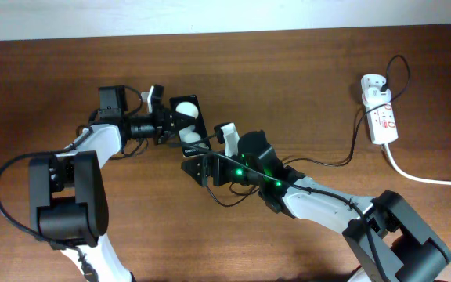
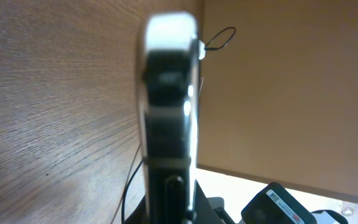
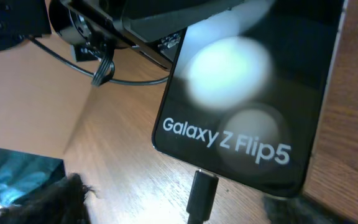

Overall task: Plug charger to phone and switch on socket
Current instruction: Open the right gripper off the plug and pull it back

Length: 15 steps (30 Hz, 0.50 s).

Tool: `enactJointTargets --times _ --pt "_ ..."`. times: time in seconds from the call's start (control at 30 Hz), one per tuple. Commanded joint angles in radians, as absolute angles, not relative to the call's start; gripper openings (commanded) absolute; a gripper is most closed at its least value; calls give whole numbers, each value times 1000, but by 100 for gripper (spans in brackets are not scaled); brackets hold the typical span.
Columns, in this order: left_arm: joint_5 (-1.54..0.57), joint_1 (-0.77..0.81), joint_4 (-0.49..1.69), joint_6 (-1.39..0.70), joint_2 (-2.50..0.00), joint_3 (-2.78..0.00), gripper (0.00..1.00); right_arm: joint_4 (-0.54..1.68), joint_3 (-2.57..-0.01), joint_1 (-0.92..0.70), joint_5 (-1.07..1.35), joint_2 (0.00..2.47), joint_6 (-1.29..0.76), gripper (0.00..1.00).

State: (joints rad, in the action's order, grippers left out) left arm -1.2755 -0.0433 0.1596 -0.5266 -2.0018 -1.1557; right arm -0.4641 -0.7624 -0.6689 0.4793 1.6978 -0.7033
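The phone [image 1: 188,117] is a small black slab with two white light spots on its glass. My left gripper [image 1: 167,125] is shut on its left side. In the left wrist view the phone [image 2: 166,112] stands edge-on and blurred between the jaws. In the right wrist view its screen [image 3: 247,93] reads "Galaxy Z Flip5". The charger's black plug tip [image 3: 202,190] meets the phone's bottom edge; how deep it sits is unclear. My right gripper [image 3: 173,205] is open, its dark fingers wide on either side of the plug. The socket [image 1: 383,119] lies far right with the white adapter [image 1: 373,84] plugged in.
The thin black charger cable [image 1: 343,160] runs from the adapter across the wooden table to my right gripper [image 1: 202,166]. A thick white cord [image 1: 429,178] leaves the socket toward the right edge. The table's back edge [image 1: 288,33] lies at the top.
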Motion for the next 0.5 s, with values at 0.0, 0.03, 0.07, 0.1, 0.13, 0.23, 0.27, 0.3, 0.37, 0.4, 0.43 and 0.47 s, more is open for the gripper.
enactJointTargets --times 0.0,0.03,0.07,0.1,0.13,0.23,0.27,0.3,0.37,0.4,0.43,0.47 --pt "-1275 -41 158 -507 -1974 -1155 0 -416 -778 -647 468 1689 -695 99" --pt "-1275 -41 157 -507 -1974 -1155 0 -396 -778 -620 510 1689 -691 99" --pt "-1253 -41 159 -506 -1974 -1154 0 -391 -778 -593 560 1689 -691 99" --pt "-1229 -41 162 -506 -1974 -1154 0 -387 -778 -565 601 1689 -688 99" --pt "-1196 -41 178 -500 -1974 -1154 0 -350 -778 -516 630 1689 -688 99" --pt "-1103 -32 219 -500 -1974 -1154 0 -125 -778 -411 612 1689 -688 99" --pt "-1032 -18 237 -500 -1974 -1154 0 -52 -778 -376 574 1689 -688 99" --pt "-974 -3 250 -500 -1974 -1154 0 11 -778 -345 532 1689 -688 99" --pt "-815 52 272 -501 -1974 -1155 0 105 -778 -299 435 1689 -688 99" --pt "-758 81 274 -501 -1974 -1155 0 117 -778 -296 427 1689 -688 99" --pt "-738 99 274 -501 -1974 -1155 3 117 -778 -296 427 1689 -688 99" --pt "-719 110 273 -501 -1974 -1155 3 118 -778 -296 420 1689 -688 99"
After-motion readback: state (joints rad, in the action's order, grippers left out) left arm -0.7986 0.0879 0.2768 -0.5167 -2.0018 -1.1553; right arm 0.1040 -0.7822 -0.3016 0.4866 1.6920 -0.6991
